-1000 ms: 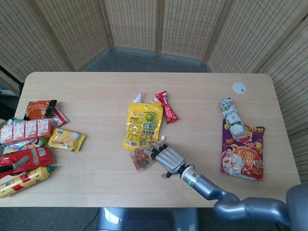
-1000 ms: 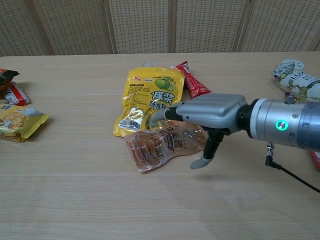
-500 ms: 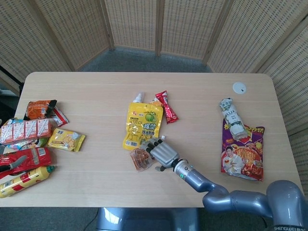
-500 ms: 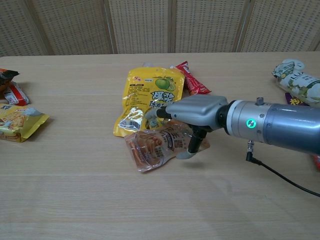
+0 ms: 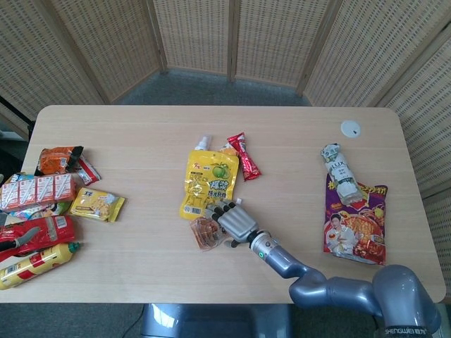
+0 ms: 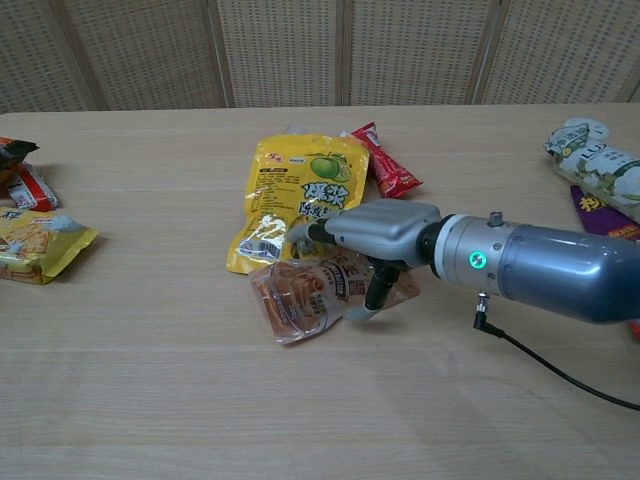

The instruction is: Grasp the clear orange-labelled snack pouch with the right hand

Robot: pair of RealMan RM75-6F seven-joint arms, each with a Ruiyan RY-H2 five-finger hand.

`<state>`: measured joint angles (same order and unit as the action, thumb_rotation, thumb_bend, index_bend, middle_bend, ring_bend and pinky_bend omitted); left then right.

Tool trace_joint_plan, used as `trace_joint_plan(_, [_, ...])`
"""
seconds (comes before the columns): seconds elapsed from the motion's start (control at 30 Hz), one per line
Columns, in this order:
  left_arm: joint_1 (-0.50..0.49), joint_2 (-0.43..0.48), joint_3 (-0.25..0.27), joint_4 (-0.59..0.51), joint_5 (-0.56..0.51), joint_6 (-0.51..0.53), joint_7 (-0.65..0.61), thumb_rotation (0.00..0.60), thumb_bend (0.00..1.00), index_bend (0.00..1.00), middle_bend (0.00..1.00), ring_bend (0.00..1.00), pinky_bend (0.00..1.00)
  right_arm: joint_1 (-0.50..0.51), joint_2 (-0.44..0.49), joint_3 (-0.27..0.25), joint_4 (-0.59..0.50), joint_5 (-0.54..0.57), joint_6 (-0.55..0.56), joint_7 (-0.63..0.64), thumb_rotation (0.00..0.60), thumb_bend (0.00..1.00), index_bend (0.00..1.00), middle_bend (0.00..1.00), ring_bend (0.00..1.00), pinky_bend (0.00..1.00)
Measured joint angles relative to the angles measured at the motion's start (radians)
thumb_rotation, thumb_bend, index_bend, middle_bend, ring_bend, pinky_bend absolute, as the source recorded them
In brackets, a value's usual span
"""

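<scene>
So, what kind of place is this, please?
Probably a robot test room, not a home: woven screens enclose a wooden table, and snack packets like the yellow pouch lie scattered on it.

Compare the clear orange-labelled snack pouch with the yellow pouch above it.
The clear orange-labelled snack pouch is see-through and small; the yellow pouch is opaque and larger. The right hand reaches over the clear one; the yellow one carries a green fruit picture. Both lie flat on the wooden table.
</scene>
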<state>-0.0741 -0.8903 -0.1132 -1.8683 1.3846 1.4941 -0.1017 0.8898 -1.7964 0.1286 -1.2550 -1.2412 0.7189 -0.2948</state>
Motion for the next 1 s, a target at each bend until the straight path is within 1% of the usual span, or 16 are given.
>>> trace_joint_plan(0.27, [-0.002,-0.003,0.001,0.002,-0.001,-0.004,0.004,0.389,0.0,0.0,0.0,0.0,0.0,-0.017,-0.025,-0.029,0.044,0.005,0.004,0.004,0.6,0.26,0.0,0.0,0.0,0.0])
trace_joint_plan(0.57, [-0.002,-0.004,-0.001,0.002,-0.005,-0.004,0.005,0.39,0.0,0.0,0.0,0.0,0.0,-0.005,-0.037,-0.019,0.071,0.017,-0.008,-0.004,0.6,0.26,0.0,0.0,0.0,0.0])
trace_joint_plan(0.73, [-0.002,-0.003,0.0,0.003,-0.003,-0.003,0.002,0.39,0.0,0.0,0.0,0.0,0.0,-0.011,-0.034,-0.024,0.058,0.019,0.009,-0.03,0.6,0.26,0.0,0.0,0.0,0.0])
trace_joint_plan(1.0, [-0.003,-0.004,0.002,0.001,0.008,-0.002,0.001,0.389,0.0,0.0,0.0,0.0,0.0,-0.031,-0.019,-0.032,-0.009,0.022,0.06,-0.085,0.6,0.26,0.0,0.0,0.0,0.0])
